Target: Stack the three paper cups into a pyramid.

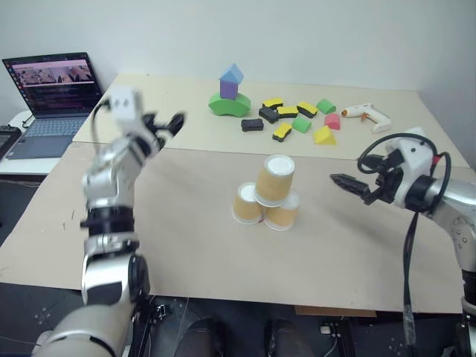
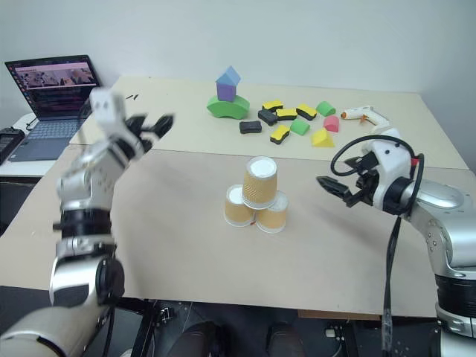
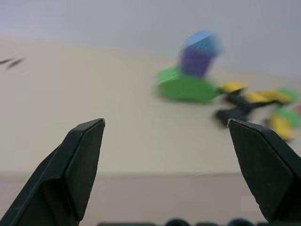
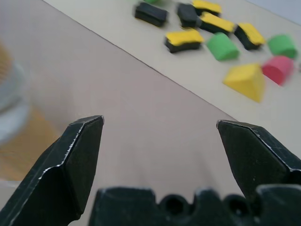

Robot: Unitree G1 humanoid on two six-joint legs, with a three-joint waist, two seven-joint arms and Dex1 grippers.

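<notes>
Three tan-orange paper cups stand upside down as a pyramid in the middle of the table. Two sit side by side, the left one (image 1: 248, 203) and the right one (image 1: 283, 212), and the third (image 1: 276, 178) rests on top of them. My left gripper (image 1: 175, 123) is open and empty, raised well to the left of the pyramid and pointing toward the back of the table. My right gripper (image 1: 343, 182) is also open and empty, hovering to the right of the cups with its tips pointing at them. A blurred cup (image 4: 9, 94) shows in the right wrist view.
A blue-roofed purple and green block tower (image 1: 230, 93) stands at the back. Loose foam blocks (image 1: 294, 119) and a white glue gun (image 1: 366, 114) lie to its right. An open laptop (image 1: 56, 93) sits on a side table at the far left.
</notes>
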